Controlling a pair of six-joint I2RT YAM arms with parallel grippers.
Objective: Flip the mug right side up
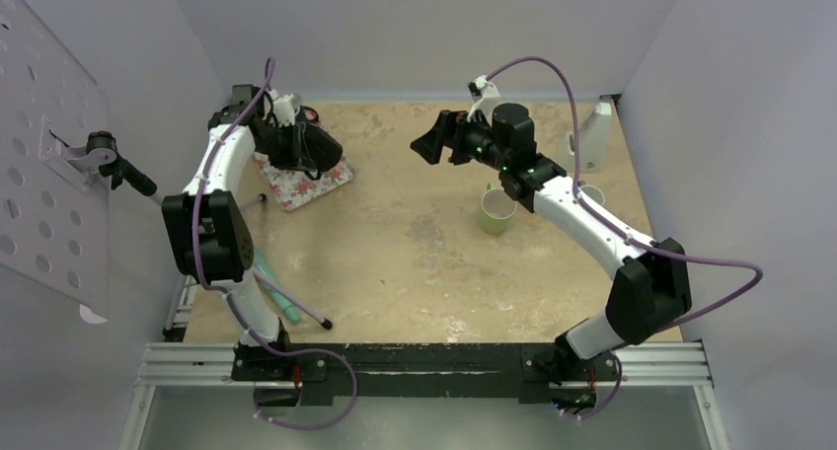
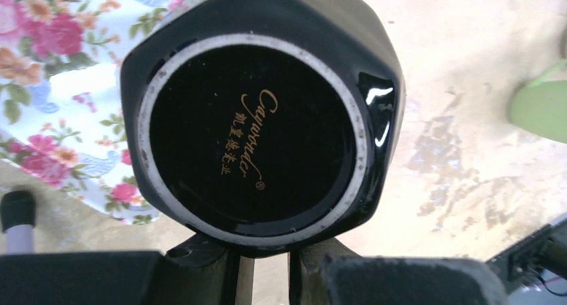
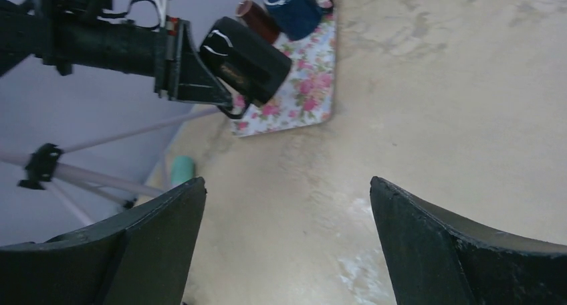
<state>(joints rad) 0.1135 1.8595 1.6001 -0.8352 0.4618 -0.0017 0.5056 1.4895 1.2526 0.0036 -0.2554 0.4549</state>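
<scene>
The black mug [image 2: 251, 131] fills the left wrist view with its round base and gold lettering facing the camera. My left gripper [image 2: 264, 251] is shut on it at its lower edge, where its handle seems to be, and holds it tilted on its side above the floral mat [image 2: 60, 71]. The top view shows the left gripper [image 1: 301, 146] and mug [image 1: 318, 154] at the back left. The mug also shows in the right wrist view [image 3: 247, 61]. My right gripper [image 3: 287, 198] is open and empty above the table's middle back [image 1: 429, 139], facing the left arm.
A blue mug [image 3: 294, 7] and a brown cup [image 3: 257, 21] stand on the mat [image 1: 306, 186]. A green mug [image 1: 496, 211] stands right of centre under the right arm, another cup [image 1: 592, 193] and a white stand [image 1: 594, 134] beyond. A teal object [image 1: 274, 290] and tripod legs lie at the left.
</scene>
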